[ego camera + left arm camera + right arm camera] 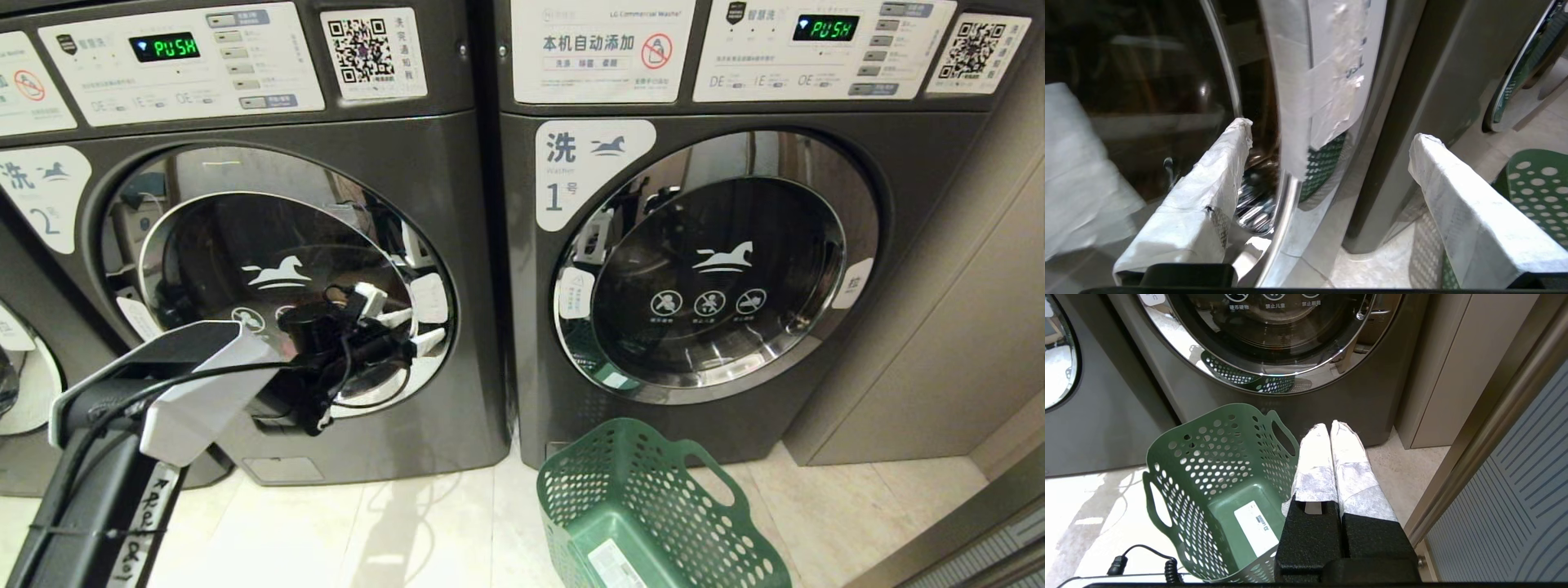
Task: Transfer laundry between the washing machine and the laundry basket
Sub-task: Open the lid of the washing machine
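the laundry basket (653, 514) stands on the pale floor (392, 531) just in front of the machine marked "1" (694, 269), below its closed round door. the basket holds no cloth that shows; only a white sticker (1257, 528) lies on its green bottom. the washing machine (269, 269) marked "2" stands just beside the machine marked "1", and its chrome-ringed door (277, 278) is shut. through the dark glass no laundry can be made out, so where the cloth pieces are cannot be told.

the left gripper (408, 327) is raised in front of the "2" machine's door, at the edge of the door nearest the "1" machine. its white-wrapped fingers (1208, 192) are spread wide with nothing between them; in the left wrist view one finger lies over the glass and the other over the gap between the two machines, with the chrome ring (1286, 196) and a taped white label (1327, 69) between them. whether a finger touches the door cannot be told.

the right gripper (1331, 428) hangs beside the basket, near the "1" machine's base, its fingers pressed together and empty.
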You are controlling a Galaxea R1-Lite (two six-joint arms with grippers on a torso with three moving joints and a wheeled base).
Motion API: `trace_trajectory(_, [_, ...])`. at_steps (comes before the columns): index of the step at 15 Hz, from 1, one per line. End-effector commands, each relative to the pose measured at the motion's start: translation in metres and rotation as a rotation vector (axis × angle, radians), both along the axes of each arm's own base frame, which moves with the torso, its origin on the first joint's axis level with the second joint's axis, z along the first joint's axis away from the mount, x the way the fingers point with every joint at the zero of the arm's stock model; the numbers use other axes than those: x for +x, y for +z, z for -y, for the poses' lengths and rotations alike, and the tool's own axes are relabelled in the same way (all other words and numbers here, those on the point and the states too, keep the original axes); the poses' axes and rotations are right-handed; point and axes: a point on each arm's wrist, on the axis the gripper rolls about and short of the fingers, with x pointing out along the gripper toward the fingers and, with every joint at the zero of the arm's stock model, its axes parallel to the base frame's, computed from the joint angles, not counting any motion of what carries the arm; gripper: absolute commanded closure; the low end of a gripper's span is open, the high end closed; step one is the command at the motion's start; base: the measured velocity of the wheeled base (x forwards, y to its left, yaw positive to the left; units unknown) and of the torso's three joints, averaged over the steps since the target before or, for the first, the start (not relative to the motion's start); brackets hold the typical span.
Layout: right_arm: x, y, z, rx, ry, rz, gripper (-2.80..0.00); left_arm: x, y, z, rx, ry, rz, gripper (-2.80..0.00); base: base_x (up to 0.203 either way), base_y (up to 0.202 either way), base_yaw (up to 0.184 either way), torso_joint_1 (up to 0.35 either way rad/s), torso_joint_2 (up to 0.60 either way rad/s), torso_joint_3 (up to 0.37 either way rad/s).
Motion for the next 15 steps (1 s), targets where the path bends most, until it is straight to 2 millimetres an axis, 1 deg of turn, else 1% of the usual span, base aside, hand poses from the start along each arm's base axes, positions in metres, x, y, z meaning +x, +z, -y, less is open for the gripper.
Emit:
trace_trajectory(1, [0.0,0.0,0.0,0.0,0.0,-0.001,0.0,-0.005,0.007,0.0,-0.001,-0.01,0.027,-2.8,0.0,0.0,0.0,0.0,0.0,0.0])
trace_trajectory(9, [0.0,0.0,0.0,0.0,0.0,-0.001,0.0,-0.005,0.02,0.0,-0.01,-0.015,0.056,-2.8,0.0,0.0,0.0,0.0,0.0,0.0])
trace_trajectory(12, [0.0,0.0,0.0,0.0,0.0,-0.001,0.0,-0.005,0.019,0.003,-0.01,-0.023,0.053,-2.8,0.0,0.0,0.0,0.0,0.0,0.0])
trace_trajectory(15, [0.0,0.0,0.0,0.0,0.0,-0.001,0.0,-0.006,0.017,0.009,-0.009,-0.036,0.049,-2.8,0.0,0.0,0.0,0.0,0.0,0.0])
